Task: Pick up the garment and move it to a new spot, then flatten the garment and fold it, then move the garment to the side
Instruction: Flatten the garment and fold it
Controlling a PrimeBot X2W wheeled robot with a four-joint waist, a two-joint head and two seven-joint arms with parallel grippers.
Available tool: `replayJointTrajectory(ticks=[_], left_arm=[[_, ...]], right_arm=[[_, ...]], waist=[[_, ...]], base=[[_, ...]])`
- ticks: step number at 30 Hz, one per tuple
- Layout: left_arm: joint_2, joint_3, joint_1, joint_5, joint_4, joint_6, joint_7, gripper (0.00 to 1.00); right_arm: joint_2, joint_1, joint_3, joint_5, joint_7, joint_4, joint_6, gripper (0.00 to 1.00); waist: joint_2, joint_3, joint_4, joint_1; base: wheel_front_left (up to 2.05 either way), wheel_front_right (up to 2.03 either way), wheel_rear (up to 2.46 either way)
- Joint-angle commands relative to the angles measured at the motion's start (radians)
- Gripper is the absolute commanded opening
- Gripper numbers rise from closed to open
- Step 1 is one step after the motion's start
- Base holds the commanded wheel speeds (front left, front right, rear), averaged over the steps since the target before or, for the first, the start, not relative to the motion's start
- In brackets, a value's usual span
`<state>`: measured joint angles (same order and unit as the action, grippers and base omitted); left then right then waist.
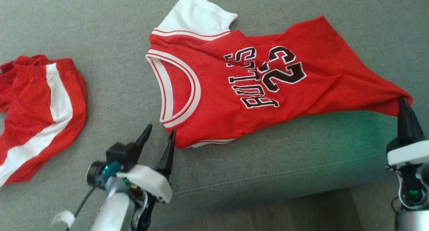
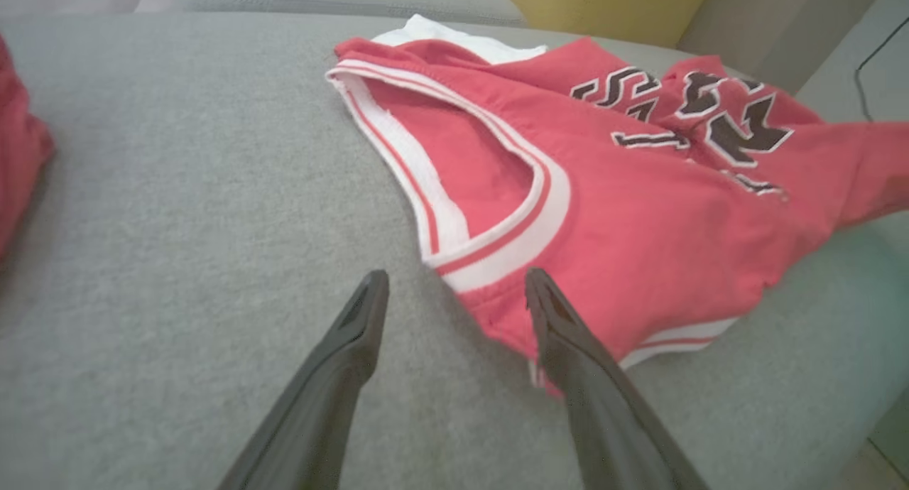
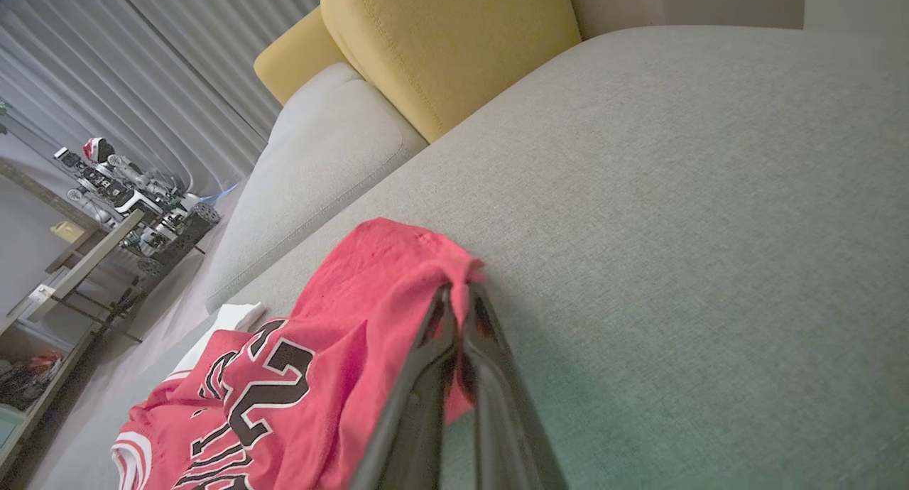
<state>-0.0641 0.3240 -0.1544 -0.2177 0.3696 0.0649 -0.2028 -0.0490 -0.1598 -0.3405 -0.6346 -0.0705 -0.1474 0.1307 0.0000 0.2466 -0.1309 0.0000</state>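
Jersey (image 1: 254,87) update, starting with the head view: it's lying sideways on the grey sofa seat (image 1: 100,40), neck hole to the left, hem to the right, number side up, still a bit rumpled through the middle. The right gripper (image 1: 404,105) is pinched closed on the near hem corner at the far right, close to the seat's front edge, and the cloth runs taut up to it. The left gripper (image 1: 161,129) sits with its jaws spread wide and nothing in them, just beside the near shoulder. A pair of red shorts (image 1: 37,113) sits well apart on the left, not involved. From the left wrist view, the open left gripper (image 2: 456,277) points straight at the jersey's (image 2: 639,220) near shoulder; one finger is over bare sofa and the other overlaps the red cloth below the white trim, though I can't tell if it's touching. In the right wrist view, the right gripper (image 3: 461,295) is clamped on a bunched tip of red fabric, with the rest trailing off to the lower left and a yellow cushion (image 3: 440,42) behind. My read is we're in the flatten step, one corner held. Next it needs the left jaws eased onto that shoulder and closed on it, then both ends pulled apart to smooth the wrinkles before any fold.
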Motion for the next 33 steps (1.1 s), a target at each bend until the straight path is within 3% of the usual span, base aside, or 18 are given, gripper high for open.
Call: replayJointTrajectory(ticks=[1,11,12,13,17,23,26,29,33], left_arm=[[-0.003,-0.017,-0.040,-0.019,-0.019,0.013,-0.001,1.00],[0.011,0.042,-0.116,-0.192,0.060,0.052,0.107,1.00],[0.012,0.049,-0.124,-0.205,0.057,0.054,0.098,0.40],[0.012,0.059,-0.130,-0.220,0.051,0.057,0.090,0.00],[0.013,0.120,-0.135,-0.288,-0.038,0.064,0.077,0.00],[-0.010,0.200,-0.114,-0.396,-0.317,0.065,0.111,0.00],[-0.023,0.181,-0.112,-0.462,-0.499,0.062,0.161,0.00],[-0.025,0.136,-0.143,-0.531,-0.627,0.025,0.234,0.00],[-0.061,0.074,-0.256,-0.565,-0.600,-0.004,0.328,0.00]], right_arm=[[-0.005,-0.017,0.029,0.004,-0.004,0.040,0.000,0.00],[-0.002,-0.032,0.041,0.011,-0.002,0.052,0.000,0.00],[-0.002,-0.034,0.041,0.011,-0.001,0.052,0.000,0.00],[-0.002,-0.035,0.042,0.011,0.001,0.051,0.000,0.00],[-0.002,-0.040,0.043,0.005,0.016,0.037,0.000,0.00],[-0.001,-0.038,0.057,-0.018,0.032,0.017,0.000,0.00],[-0.001,-0.037,0.072,-0.023,0.042,0.001,0.000,0.00],[-0.001,-0.043,0.087,-0.030,0.055,-0.009,0.000,0.00],[-0.001,-0.061,0.110,-0.038,0.066,-0.017,0.000,0.00]], waist=[[0.0000,0.009,-0.005,0.0000],[0.0000,0.044,-0.016,0.0000],[0.0000,0.046,-0.016,0.0000],[0.0000,0.046,-0.016,0.0000],[0.0000,0.036,-0.012,0.0000],[0.0000,0.009,-0.010,0.0000],[0.0000,-0.007,-0.020,0.0000],[0.0000,-0.011,-0.031,0.0000],[0.0000,0.006,-0.050,0.0000]], base=[[0.00,0.00,0.00],[0.00,0.00,0.00],[0.00,0.00,0.00],[0.00,0.00,0.00],[0.00,0.00,0.00],[0.00,0.00,0.00],[0.00,0.00,0.00],[0.00,0.00,0.00],[0.00,0.00,0.00]])
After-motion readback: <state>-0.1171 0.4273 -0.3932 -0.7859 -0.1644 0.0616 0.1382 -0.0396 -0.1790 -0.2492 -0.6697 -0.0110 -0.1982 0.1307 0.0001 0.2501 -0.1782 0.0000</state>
